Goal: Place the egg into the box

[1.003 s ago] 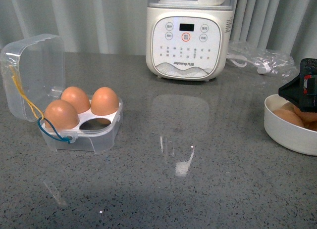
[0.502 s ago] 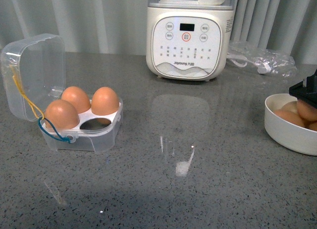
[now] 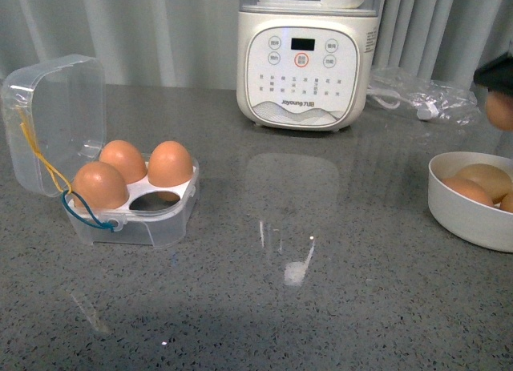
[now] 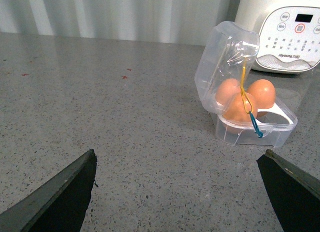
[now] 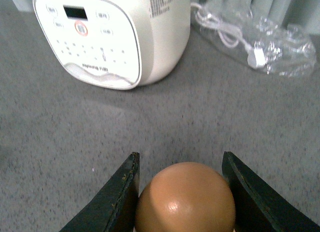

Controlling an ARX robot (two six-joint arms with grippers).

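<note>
My right gripper (image 5: 182, 192) is shut on the orange-brown egg (image 5: 185, 199), held above the grey counter; it shows at the right edge of the front view, where the egg (image 3: 501, 110) hangs above the white bowl. The clear egg box (image 3: 132, 207) stands open at the left, lid (image 3: 52, 122) tipped back, three brown eggs in its white tray and the near-right cell empty. The box also shows in the left wrist view (image 4: 255, 127). My left gripper (image 4: 177, 192) is open and empty, low over the counter, apart from the box.
A round white bowl (image 3: 465, 215) with several brown eggs sits at the right. A white Joyoung appliance (image 3: 304, 58) stands at the back centre. A clear bag with a white cable (image 3: 421, 94) lies behind the bowl.
My right gripper has risen out of the bowl with the egg in it and now sits higher at the right edge. The box and left gripper have not moved.
</note>
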